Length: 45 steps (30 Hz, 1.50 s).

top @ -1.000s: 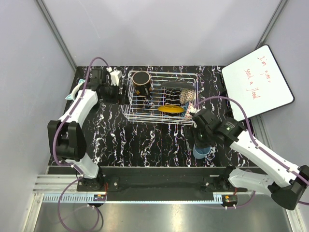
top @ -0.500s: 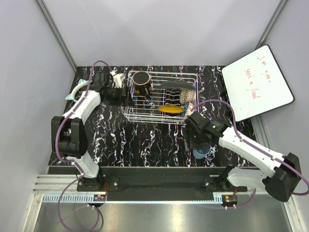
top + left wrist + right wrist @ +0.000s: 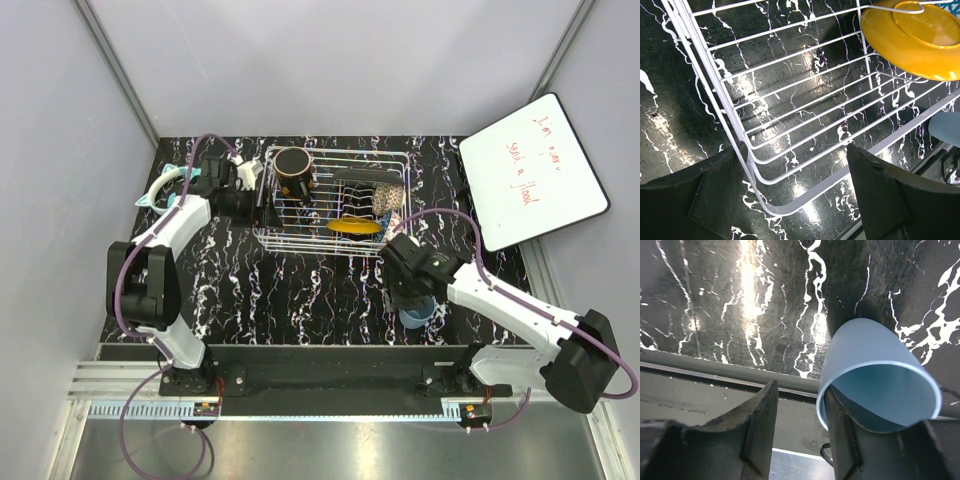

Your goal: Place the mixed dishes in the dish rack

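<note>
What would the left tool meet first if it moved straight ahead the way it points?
Probably the dish rack: its near corner wires lie between the open fingers of the left tool, though depth is unclear.

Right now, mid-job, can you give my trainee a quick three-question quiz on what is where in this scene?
1. True or false: the light-blue cup is already inside the dish rack.
2. Fill the gap: the left gripper has its jaws ____, one finger on each side of a corner of the rack.
3. Where is the dark mug? A: in the rack. B: beside the cup. C: in the left gripper.

Key
1. False: it is on the table, outside the rack, at the right gripper.
2. open
3. A
</note>
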Each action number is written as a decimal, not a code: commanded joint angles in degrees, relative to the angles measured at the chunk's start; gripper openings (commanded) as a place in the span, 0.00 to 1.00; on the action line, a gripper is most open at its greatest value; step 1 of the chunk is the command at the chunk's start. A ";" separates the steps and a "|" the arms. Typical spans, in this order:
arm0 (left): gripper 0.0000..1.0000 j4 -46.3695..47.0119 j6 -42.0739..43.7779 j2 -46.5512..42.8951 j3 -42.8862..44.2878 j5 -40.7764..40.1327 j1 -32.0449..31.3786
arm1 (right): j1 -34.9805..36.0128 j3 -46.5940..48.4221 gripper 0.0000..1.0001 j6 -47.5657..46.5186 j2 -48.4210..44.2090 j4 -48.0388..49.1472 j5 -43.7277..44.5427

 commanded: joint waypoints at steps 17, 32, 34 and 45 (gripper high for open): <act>0.81 -7.82 3.86 -7.08 -1.78 2.48 -3.66 | 0.34 3.00 0.08 -3.32 4.68 3.57 -3.39; 0.93 -22.06 11.33 -13.14 19.40 4.44 11.25 | 0.34 32.52 0.00 -14.30 5.90 -3.29 -11.56; 0.95 -21.54 10.02 -14.20 21.42 15.58 14.87 | 0.25 39.96 0.00 -15.80 7.31 -1.01 -14.02; 0.99 -18.55 -11.95 -4.81 31.17 49.66 13.41 | -18.79 27.68 0.00 17.42 4.59 60.20 -44.67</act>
